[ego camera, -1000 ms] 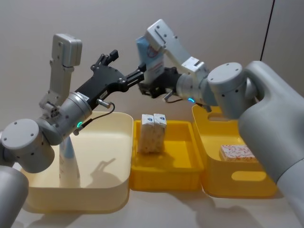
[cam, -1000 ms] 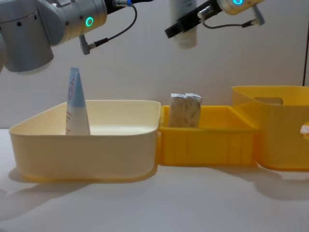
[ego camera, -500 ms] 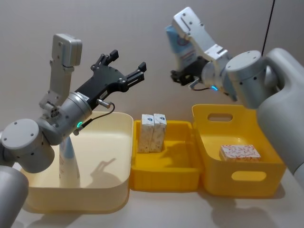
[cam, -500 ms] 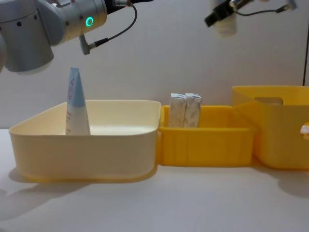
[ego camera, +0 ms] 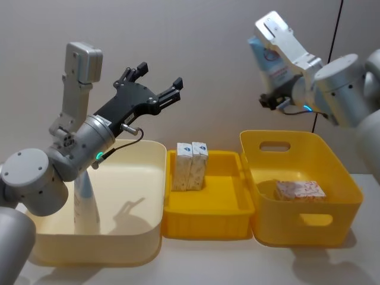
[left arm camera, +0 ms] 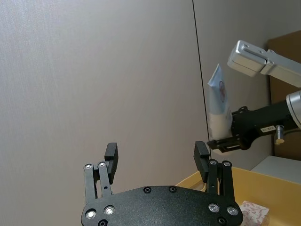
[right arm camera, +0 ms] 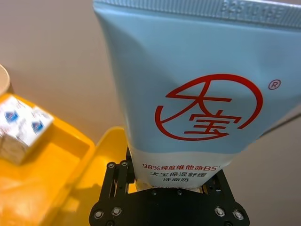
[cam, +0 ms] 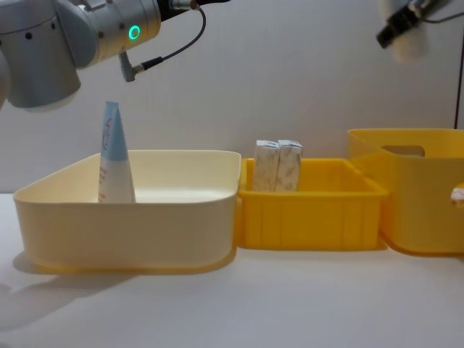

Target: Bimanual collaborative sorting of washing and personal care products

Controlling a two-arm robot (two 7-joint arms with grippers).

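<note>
So on my screen, the right gripper (ego camera: 274, 100) is way up in the air above the tall yellow bin (ego camera: 341, 179) on the right, and it's pinching a pale blue squeeze tube (ego camera: 268, 59) by its white cap end, with the flat crimped end pointing up. The right wrist cam gives me a close look: red circle logo and red lettering on the tube (right arm camera: 193, 89), with the black fingers (right arm camera: 115, 181) clamped on either side of the lower white part.

The left gripper (ego camera: 155, 83) hangs high over the cream bin (ego camera: 155, 178) on the left, jaws spread wide with nothing between them. From the left wrist cam I can see both of its fingertips (left arm camera: 111, 153) wide apart, and the held tube (left arm camera: 218, 106) farther off across the gap.

A second tube (ego camera: 86, 199) stands upright inside the cream bin, near its left wall, cap end down; the chest cam shows it (cam: 114, 156) poking above the rim.

Two small white cartons (ego camera: 190, 165) stand side by side, touching, in the low yellow bin (ego camera: 208, 222) in the middle, toward its back left corner. One more carton (ego camera: 298, 190) lies flat in the tall yellow bin. I think it's resting on the bottom, but the wall hides part of it.

The three bins sit in a row, and they look to be touching each other.
</note>
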